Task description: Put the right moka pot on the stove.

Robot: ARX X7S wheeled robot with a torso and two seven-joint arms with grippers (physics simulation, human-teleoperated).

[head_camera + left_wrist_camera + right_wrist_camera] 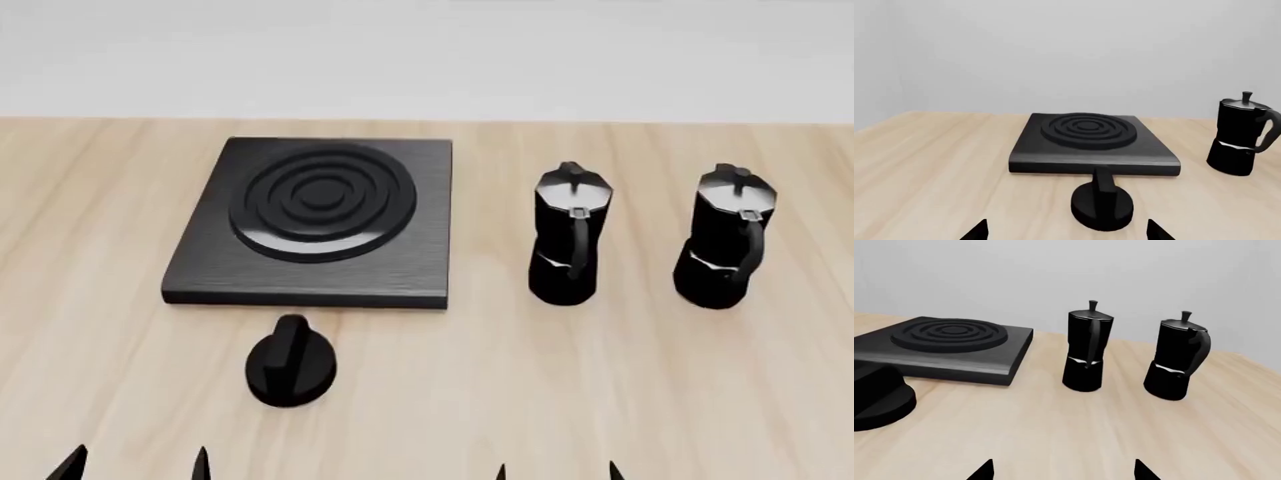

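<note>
We find the right moka pot (722, 237) upright on the table (641, 400), beside the other moka pot (569, 235), well apart from the stove (318, 222). The left gripper (134, 465) and right gripper (557, 472) show only fingertips, jaws apparently apart and empty.

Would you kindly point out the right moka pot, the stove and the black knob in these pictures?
right moka pot (722, 240): head view, on its faceted body.
stove (315, 270): head view, on the bare slab in front of the rings.
black knob (290, 365): head view, on its top.
</note>
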